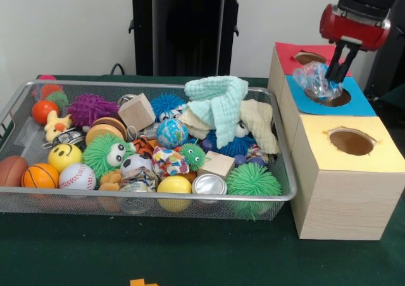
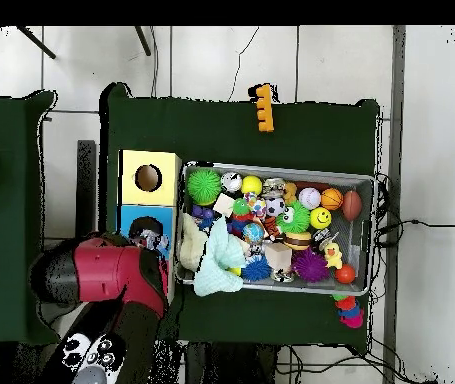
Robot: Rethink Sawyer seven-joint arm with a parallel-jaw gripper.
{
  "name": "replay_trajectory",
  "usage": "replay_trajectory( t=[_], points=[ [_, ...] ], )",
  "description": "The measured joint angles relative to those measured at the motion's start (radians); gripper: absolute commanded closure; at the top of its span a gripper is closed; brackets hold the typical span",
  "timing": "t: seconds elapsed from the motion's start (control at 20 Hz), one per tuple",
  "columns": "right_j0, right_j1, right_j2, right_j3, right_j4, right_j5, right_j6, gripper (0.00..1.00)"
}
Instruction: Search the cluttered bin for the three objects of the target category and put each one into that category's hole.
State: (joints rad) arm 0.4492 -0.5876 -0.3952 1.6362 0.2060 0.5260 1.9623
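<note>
The two black fingers [image 1: 342, 57] pinch a crumpled clear plastic bottle with blue marks [image 1: 318, 81], holding it right over the hole in the blue-topped box [image 1: 362, 100] — the bottle's lower end dips at the hole's rim. The gripper [image 1: 335, 71] hangs from a red wrist on the arm [image 1: 354, 25], which comes in from the upper right of the front view. From overhead the red arm [image 2: 111, 272] covers much of that box, and the gripper itself is hard to make out there.

The blue-topped box sits in the middle of a row of three wooden boxes: a red-topped one [image 1: 288, 50] behind it and a yellow-topped one [image 1: 380, 143] in front, each with a round hole in its lid.

Just beside the boxes stands the wire basket [image 1: 12, 107] — the cluttered bin — on the green table cover [image 1: 76, 248]. It is heaped with toys: a pale green cloth [image 1: 218, 102] draped on top of the pile, a cream cloth [image 1: 261, 124] next to it, wooden blocks [image 1: 136, 112], a purple spiky ball [image 1: 92, 109], a green spiky ball with eyes [image 1: 104, 154], a yellow smiley ball [image 1: 65, 156], a baseball [image 1: 77, 177], small basketballs [image 1: 40, 176], a silver can [image 1: 209, 185] and a green spiky ball [image 1: 253, 181] at the near corner

An orange toy piece [image 2: 263, 108] lies on the table cover, apart from the basket
</note>
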Motion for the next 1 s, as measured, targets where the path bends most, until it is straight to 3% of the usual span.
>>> replay_trajectory(
  t=[0.5, 1.0],
  points=[
    [-0.031, -0.160, -0.001, 0.011, 0.000, 0.248, 0.000, 1.00],
    [-0.099, -0.215, 0.000, 0.011, -0.001, 0.280, 0.000, 1.00]
  ],
)
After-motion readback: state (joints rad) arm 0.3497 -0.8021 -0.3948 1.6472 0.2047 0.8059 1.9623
